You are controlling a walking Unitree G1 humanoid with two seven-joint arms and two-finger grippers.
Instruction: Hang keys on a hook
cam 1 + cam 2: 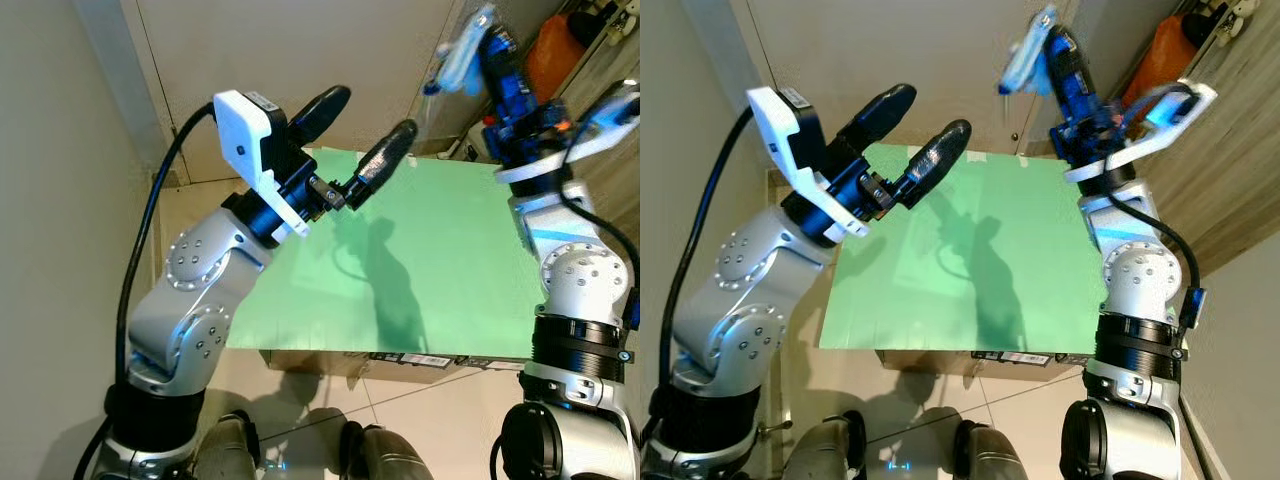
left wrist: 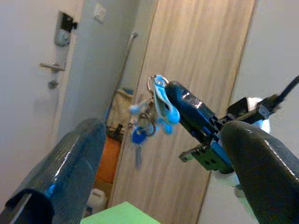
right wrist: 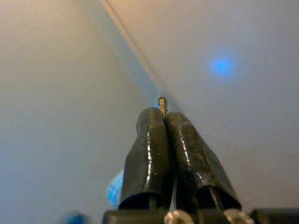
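Carrying step: the right gripper [image 2: 175, 95], jaws clamped on the bunch of blue-tagged metal keys [image 2: 149, 116], holds it aloft; left gripper [image 1: 350, 125] gapes empty. Next, finding a hook.

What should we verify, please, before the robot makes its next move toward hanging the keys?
1. Keys held: ok, the right gripper is shut on them, raised high.
2. Key ring free for hooking: ok, the ring sticks out past the fingertips.
3. Keys steady: cannot tell, they look blurred as they dangle.
4. Hook located: cannot tell, none can be made out.
5. Left gripper out of the way: ok, open and raised over the green board, apart from the keys.
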